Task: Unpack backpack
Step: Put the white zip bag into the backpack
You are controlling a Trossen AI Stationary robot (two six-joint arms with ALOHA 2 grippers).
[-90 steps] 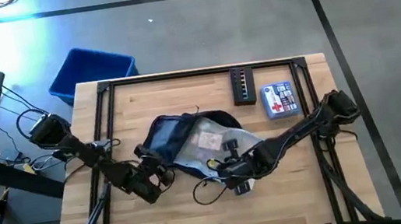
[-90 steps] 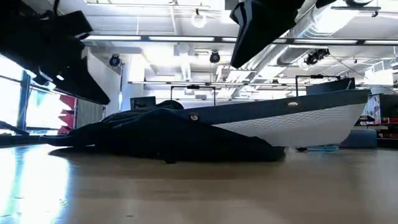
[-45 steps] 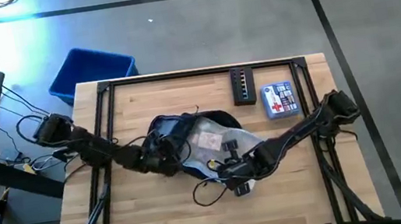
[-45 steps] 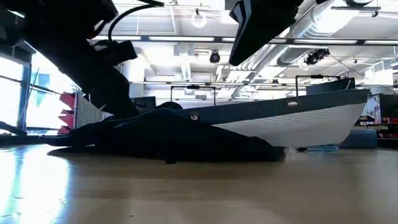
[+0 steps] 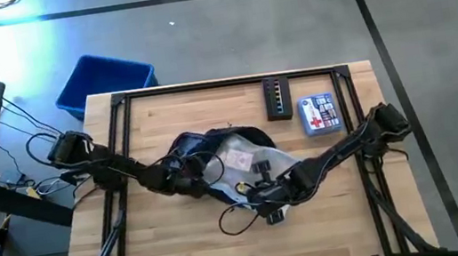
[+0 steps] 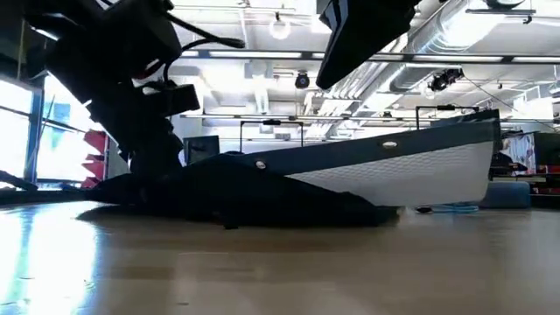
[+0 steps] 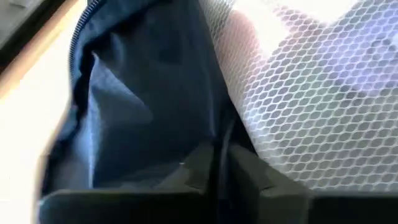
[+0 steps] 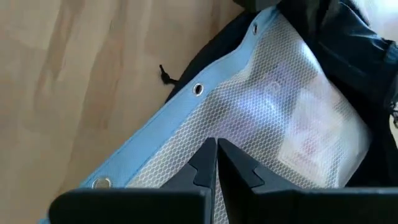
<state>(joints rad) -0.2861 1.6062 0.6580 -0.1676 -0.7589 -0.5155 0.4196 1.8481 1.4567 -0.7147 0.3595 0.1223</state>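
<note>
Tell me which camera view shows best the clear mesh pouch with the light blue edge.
The right wrist view: the clear mesh pouch with the light blue edge, its eyelets and contents fill it. The high view shows it small, inside the soft dark navy backpack. The low view shows its side; the left wrist view, only mesh.

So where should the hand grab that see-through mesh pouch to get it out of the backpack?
Probably by the pale blue bound edge with the eyelets. It sticks out of the backpack on the front side, flat and firmer than the mesh, so coming from the table's front looks easiest.
</note>
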